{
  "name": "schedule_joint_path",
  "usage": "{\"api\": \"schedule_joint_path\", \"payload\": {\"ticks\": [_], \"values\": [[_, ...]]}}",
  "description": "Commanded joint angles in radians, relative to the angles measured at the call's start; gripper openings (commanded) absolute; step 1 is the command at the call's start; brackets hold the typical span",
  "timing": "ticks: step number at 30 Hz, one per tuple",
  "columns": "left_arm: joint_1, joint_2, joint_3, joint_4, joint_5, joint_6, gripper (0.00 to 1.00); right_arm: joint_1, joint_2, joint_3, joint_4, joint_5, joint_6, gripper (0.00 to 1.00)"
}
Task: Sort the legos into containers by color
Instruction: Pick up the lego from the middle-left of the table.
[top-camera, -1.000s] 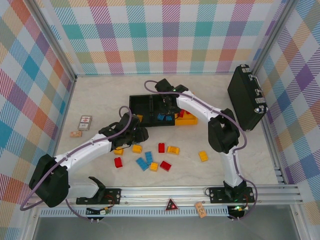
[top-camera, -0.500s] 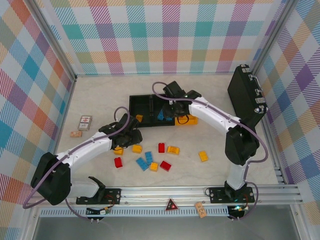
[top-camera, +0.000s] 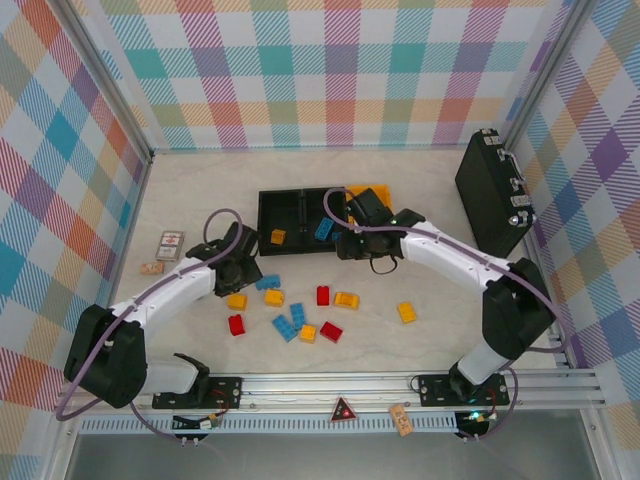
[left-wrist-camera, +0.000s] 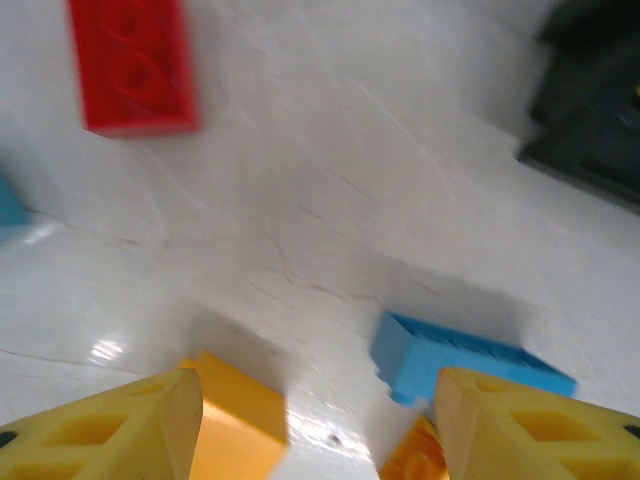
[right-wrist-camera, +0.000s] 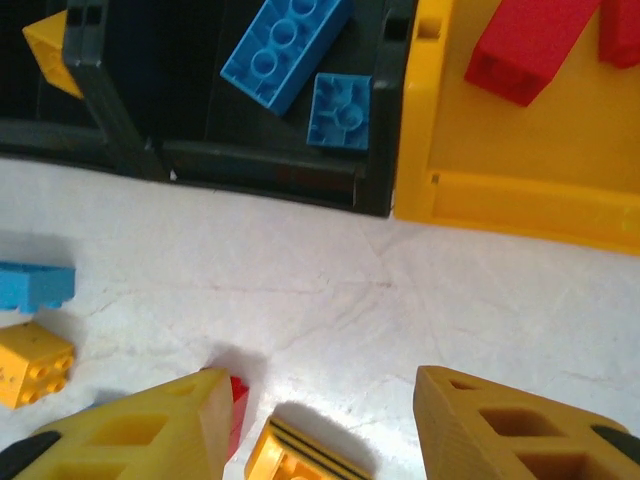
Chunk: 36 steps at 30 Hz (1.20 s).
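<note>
Loose legos lie on the pale table: a blue one (top-camera: 267, 283), yellow ones (top-camera: 273, 297) and red ones (top-camera: 323, 295). My left gripper (top-camera: 243, 270) hangs open and empty low over the table; in its wrist view a blue lego (left-wrist-camera: 470, 360) lies by the right finger and a yellow one (left-wrist-camera: 235, 420) by the left. My right gripper (top-camera: 348, 246) hangs open and empty above the front edge of the containers. The middle black bin (right-wrist-camera: 375, 150) holds blue legos (right-wrist-camera: 285, 45), the yellow bin (right-wrist-camera: 520, 190) red ones (right-wrist-camera: 530, 40), and the left black bin (top-camera: 270, 205) a yellow one (top-camera: 278, 237).
A large black case (top-camera: 492, 195) leans against the right wall. A printed card (top-camera: 171, 245) lies at the left. More loose legos (top-camera: 308, 332) lie toward the near edge. A yellow brick (right-wrist-camera: 300, 455) and a red one (right-wrist-camera: 232, 400) lie under my right gripper.
My right gripper has come back from over the middle bin to above its front edge. My left gripper has slid left and opened wider; a blue lego now shows beside it.
</note>
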Motion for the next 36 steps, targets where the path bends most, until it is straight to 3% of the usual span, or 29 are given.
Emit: {"api": "schedule_joint_path", "payload": {"ticks": [1,13,22,25,32,36], "values": [[0.065,0.009,0.021,-0.016,-0.047,0.035,0.63,0.018,-0.05,-0.028,0.068,-0.072,0.013,0.52],[0.217,0.147,0.069,0.057,-0.097,0.101,0.65,0.048,-0.063,-0.075,0.094,-0.103,0.034,0.52],[0.27,0.298,0.104,0.141,-0.084,0.138,0.63,0.059,-0.047,-0.077,0.092,-0.105,0.053,0.52],[0.277,0.333,0.115,0.154,-0.08,0.148,0.58,0.061,-0.05,-0.086,0.095,-0.102,0.064,0.52],[0.279,0.349,0.133,0.145,-0.05,0.174,0.29,0.062,-0.065,-0.104,0.091,-0.084,0.078,0.52],[0.275,0.313,0.129,0.139,0.011,0.184,0.27,0.062,-0.077,-0.106,0.09,-0.072,0.076,0.51]]}}
